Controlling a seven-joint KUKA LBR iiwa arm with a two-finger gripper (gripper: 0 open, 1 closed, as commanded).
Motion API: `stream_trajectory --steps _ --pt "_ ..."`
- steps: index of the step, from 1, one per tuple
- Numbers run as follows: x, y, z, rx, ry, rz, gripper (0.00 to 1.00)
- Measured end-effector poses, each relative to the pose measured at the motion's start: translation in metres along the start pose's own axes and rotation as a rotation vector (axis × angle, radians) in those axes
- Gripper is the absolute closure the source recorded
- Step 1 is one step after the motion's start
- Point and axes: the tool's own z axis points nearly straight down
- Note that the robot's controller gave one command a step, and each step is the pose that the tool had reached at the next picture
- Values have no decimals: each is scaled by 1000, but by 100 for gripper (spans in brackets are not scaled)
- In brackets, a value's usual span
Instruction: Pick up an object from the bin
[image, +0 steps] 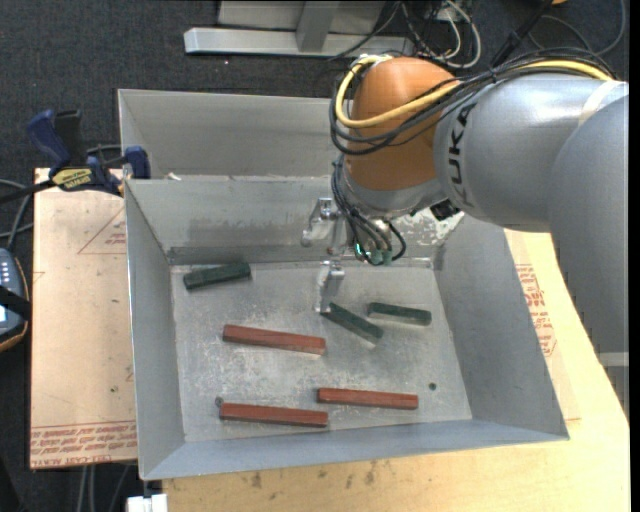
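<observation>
Bin: grey metal bin (150, 330) with sloping walls and a flat floor, the floor dull and speckled with pale scuffs.
Room: dark floor (60, 60) around the bin, with a tangle of cables (450, 30) at 12 o'clock beyond the far rim.
Arm: silver arm (540, 140) reaching in from 3 o'clock, with an orange cover (395, 120) on the wrist at about 1 o'clock above the bin.
Gripper: the gripper (328, 305) points down near the floor's centre, its tip just at the left end of the middle green bar (355, 324).
Grip: cannot tell how far open it is; no thing is seen in its hold.
Green bars: three dark green bars. The middle one lies tilted close to the centre, a second (400, 314) just beside it toward 2 o'clock, a third (217, 275) well apart at 10 o'clock by the back wall.
Red bars: three red-brown bars. One (273, 340) lies at 9 o'clock near the centre, one (368, 398) at 5 o'clock, one (273, 413) at 7 o'clock by the front wall.
Layout: all six bars lie flat, none stacked.
</observation>
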Motion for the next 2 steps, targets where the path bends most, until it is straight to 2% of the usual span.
stream_trajectory --steps 1,2 --pt "-2 0 -5 0 -8 1 0" --pt "11 8 41 -1 -13 70 0"
